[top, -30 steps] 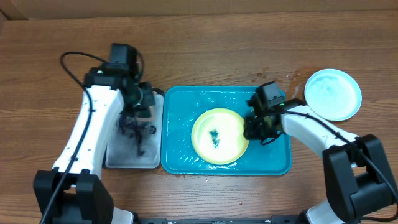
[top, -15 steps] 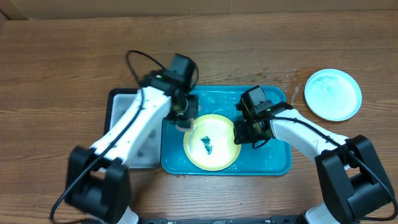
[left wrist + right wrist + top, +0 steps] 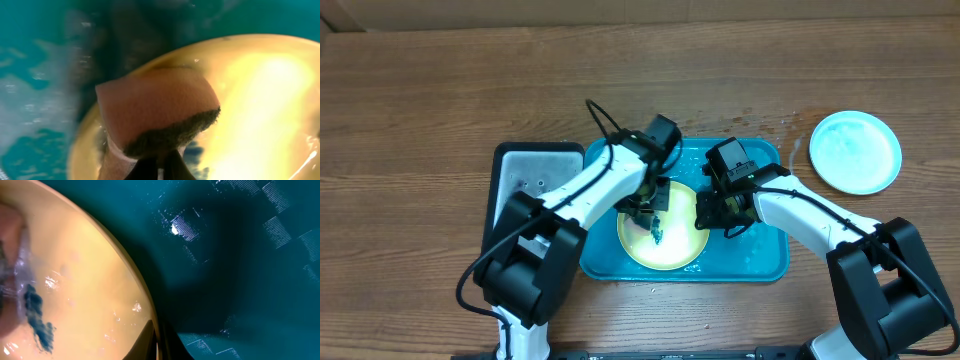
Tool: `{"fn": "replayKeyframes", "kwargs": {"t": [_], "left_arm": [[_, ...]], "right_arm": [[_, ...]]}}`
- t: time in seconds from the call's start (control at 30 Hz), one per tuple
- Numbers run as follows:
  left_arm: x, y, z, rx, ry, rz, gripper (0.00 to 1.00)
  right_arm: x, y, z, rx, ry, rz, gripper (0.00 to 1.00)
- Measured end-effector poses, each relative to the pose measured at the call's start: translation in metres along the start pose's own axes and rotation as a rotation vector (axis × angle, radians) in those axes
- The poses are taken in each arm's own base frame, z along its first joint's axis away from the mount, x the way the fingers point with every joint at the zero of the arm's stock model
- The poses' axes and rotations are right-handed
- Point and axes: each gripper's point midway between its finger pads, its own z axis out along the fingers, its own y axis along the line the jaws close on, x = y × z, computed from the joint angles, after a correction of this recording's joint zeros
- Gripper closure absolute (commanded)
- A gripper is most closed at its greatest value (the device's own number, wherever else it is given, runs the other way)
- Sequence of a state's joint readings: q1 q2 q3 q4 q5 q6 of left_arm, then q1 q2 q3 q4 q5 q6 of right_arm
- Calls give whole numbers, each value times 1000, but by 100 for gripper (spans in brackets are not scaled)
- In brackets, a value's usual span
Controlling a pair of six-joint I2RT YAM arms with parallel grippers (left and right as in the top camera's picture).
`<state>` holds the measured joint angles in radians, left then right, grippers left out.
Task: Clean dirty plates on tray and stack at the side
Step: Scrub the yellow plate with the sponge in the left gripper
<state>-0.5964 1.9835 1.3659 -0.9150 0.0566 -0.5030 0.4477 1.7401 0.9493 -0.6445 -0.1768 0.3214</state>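
A yellow plate (image 3: 675, 245) with a dark blue stain (image 3: 658, 234) lies in the teal tray (image 3: 760, 262). My left gripper (image 3: 645, 205) is shut on a sponge (image 3: 155, 112) with a dark scrubbing face and holds it on the plate's left part. The plate partly fills the left wrist view (image 3: 250, 110). My right gripper (image 3: 705, 215) is shut on the plate's right rim (image 3: 150, 315). The stain also shows in the right wrist view (image 3: 40, 320). A clean light-blue plate (image 3: 856, 150) lies on the table at the far right.
A grey tray (image 3: 525, 175) with wet patches sits left of the teal tray. Water drops lie on the wood between the teal tray and the light-blue plate. The teal tray floor (image 3: 240, 255) is wet.
My left arm has swung from the grey tray across to the yellow plate, carrying the sponge onto it. The right gripper has drawn the plate a little to the left.
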Motion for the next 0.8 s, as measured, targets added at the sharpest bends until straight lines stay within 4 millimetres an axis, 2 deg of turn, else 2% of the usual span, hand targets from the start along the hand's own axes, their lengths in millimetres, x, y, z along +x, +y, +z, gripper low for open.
{"fn": "replayKeyframes", "kwargs": {"t": [0.23, 0.37, 0.67, 0.8], "left_arm": [[14, -44, 6, 74, 5, 32, 96], [16, -60, 7, 152, 30, 9, 96], [19, -72, 7, 227, 73, -53, 96], [16, -68, 7, 226, 72, -88, 96]], "right_arm": [[0, -1, 0, 6, 2, 2, 96], [1, -3, -1, 11, 4, 5, 96], [0, -7, -2, 12, 6, 133, 96], [-1, -10, -3, -7, 15, 245, 96]]}}
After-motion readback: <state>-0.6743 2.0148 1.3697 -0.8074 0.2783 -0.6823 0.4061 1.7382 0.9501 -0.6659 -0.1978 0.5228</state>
